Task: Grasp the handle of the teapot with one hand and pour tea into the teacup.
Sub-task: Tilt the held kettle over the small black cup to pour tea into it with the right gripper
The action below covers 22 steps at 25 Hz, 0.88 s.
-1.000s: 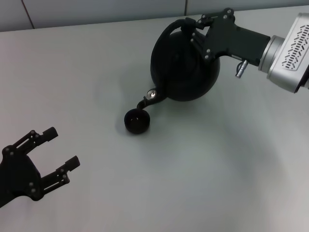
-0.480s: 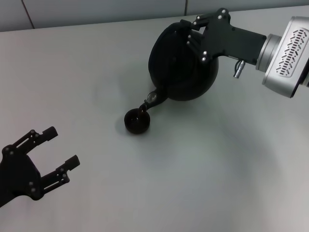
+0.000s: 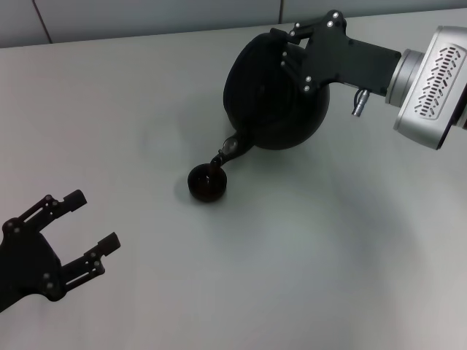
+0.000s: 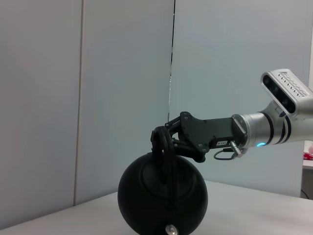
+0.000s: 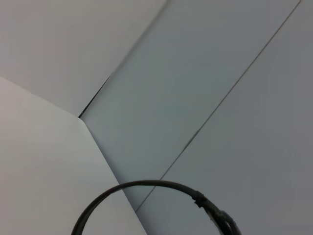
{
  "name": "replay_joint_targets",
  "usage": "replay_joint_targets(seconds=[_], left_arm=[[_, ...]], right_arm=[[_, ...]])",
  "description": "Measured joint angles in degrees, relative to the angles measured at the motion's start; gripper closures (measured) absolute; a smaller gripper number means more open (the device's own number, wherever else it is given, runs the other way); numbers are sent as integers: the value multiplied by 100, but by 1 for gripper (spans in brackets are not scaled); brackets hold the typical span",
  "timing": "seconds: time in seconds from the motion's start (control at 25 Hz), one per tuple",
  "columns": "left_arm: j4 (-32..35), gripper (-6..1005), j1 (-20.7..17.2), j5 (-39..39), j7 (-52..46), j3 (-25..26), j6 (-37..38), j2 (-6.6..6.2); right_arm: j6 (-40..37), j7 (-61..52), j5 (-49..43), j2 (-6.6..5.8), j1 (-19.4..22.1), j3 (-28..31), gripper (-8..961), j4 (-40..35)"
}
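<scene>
right gripper point(image 3: 292, 45) has its jaws clamped on the handle point(image 4: 164, 147), teapot point(image 3: 273, 95) tipped so the spout point(image 3: 228, 149) sits right over the teacup point(image 3: 207, 182) on the worktop point(image 3: 306, 255); left gripper point(image 3: 76, 233) parked near, jaws spread, holding nothing

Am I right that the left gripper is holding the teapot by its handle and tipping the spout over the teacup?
Not quite: the right gripper holds the teapot by its handle, tipped toward the teacup. The head view shows the left gripper open and empty, off to the side.
</scene>
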<state>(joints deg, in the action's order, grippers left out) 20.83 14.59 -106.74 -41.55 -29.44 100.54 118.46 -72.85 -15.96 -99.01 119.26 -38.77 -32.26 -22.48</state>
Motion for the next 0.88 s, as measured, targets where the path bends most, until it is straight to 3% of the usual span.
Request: replay_joint_targets(seconds=[0.48, 0.88], left_arm=[[0, 188, 9, 0, -4, 0, 0, 0], [0, 188, 15, 11, -32, 0, 0, 0]], right_arm=[[53, -1011, -11, 0, 27, 0, 809, -24], [89, -2083, 170, 0, 284, 74, 804, 6]])
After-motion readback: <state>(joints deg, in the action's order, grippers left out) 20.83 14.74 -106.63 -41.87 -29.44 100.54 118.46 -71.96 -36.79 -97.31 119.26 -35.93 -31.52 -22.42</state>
